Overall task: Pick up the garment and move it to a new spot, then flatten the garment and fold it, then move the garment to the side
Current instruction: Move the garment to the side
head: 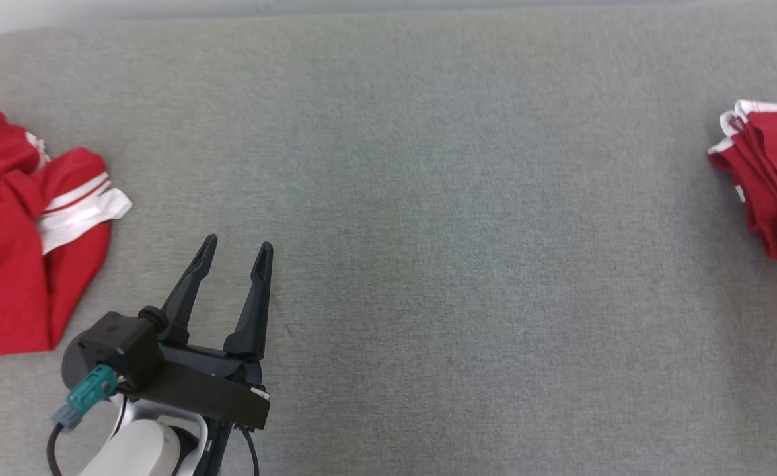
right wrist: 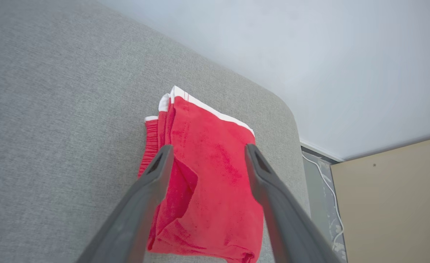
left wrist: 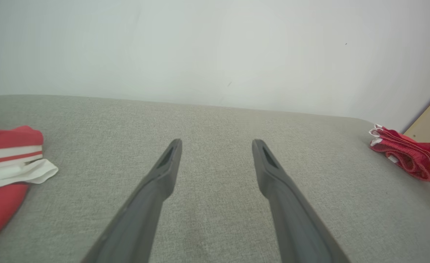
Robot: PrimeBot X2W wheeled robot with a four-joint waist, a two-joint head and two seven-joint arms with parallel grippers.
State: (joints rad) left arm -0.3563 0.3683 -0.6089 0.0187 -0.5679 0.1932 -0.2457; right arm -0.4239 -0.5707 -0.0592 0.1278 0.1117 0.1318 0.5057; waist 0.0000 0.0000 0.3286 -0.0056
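Folded garment (right wrist: 207, 175) was noted at the right edge of the table (head: 428, 231), below the right gripper (right wrist: 207, 148), whose jaws were spread and empty, as were those of the left gripper (head: 238, 242); a layer snagged on withdrawal could be pulled unfolded.

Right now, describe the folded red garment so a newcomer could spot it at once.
Start with the wide grey padded surface. Go to its right edge, where the folded red garment lies. Unlike the crumpled red garment at the left edge, it is a neat stack with thin white trim.
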